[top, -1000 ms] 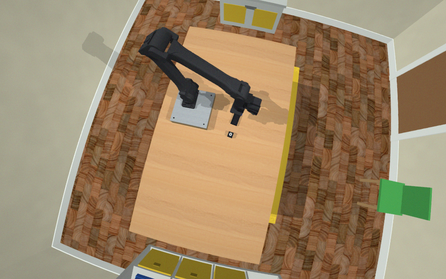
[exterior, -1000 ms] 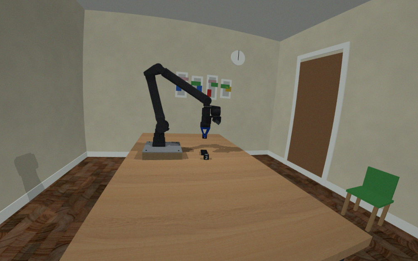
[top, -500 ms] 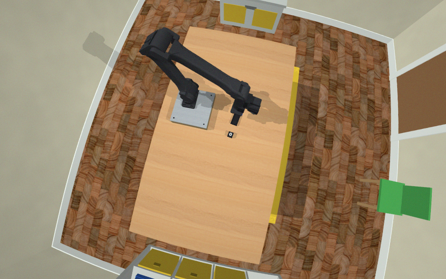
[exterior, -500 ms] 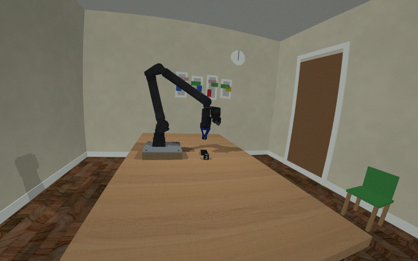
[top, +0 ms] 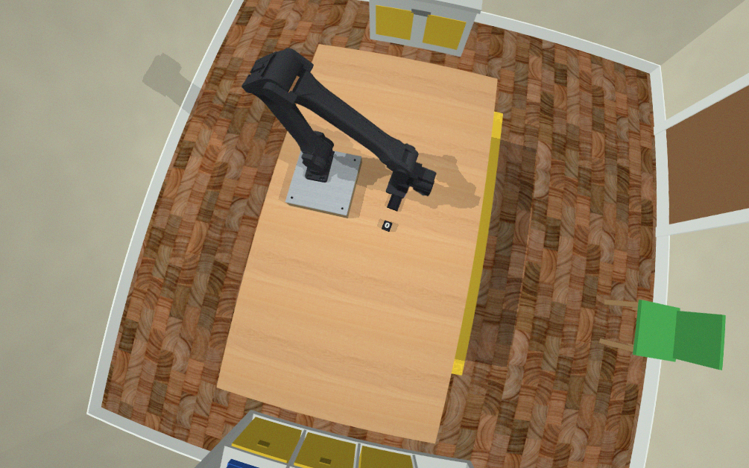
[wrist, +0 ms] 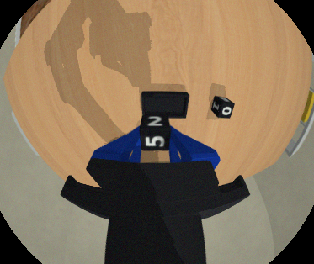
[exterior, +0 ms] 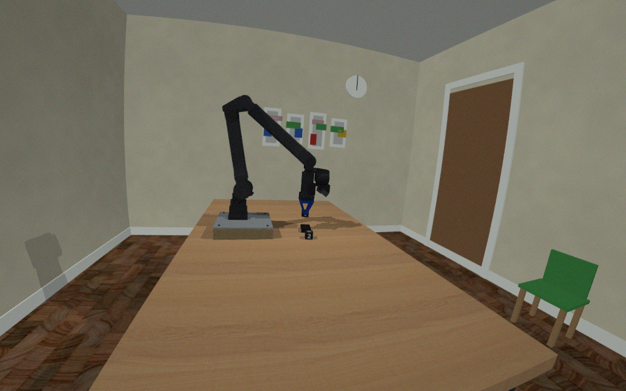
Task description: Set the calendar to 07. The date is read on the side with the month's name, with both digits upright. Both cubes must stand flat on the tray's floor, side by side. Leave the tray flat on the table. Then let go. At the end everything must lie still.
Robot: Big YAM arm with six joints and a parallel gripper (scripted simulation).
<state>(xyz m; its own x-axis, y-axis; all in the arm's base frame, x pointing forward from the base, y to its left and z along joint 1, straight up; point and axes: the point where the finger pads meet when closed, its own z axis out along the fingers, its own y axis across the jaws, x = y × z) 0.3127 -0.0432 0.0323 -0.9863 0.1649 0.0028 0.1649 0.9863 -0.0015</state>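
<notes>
My gripper (wrist: 155, 129) (exterior: 306, 210) has blue fingers and is shut on a black number cube (wrist: 155, 134). In the wrist view the cube shows a 5 and a sideways 2. I hold it in the air right above the small black tray (wrist: 166, 103) (exterior: 304, 226) (top: 394, 203), which lies flat on the table. The second black cube (wrist: 221, 107) (top: 387, 226) (exterior: 308, 235) stands on the table just outside the tray. It has a 0 on top and a 2 on the side facing the exterior camera.
The arm's grey base plate (top: 323, 187) (exterior: 243, 225) sits to the left of the tray. The long wooden table (top: 342, 326) has a yellow strip (top: 477, 250) along its right edge. A green chair (exterior: 560, 284) stands on the floor to the right.
</notes>
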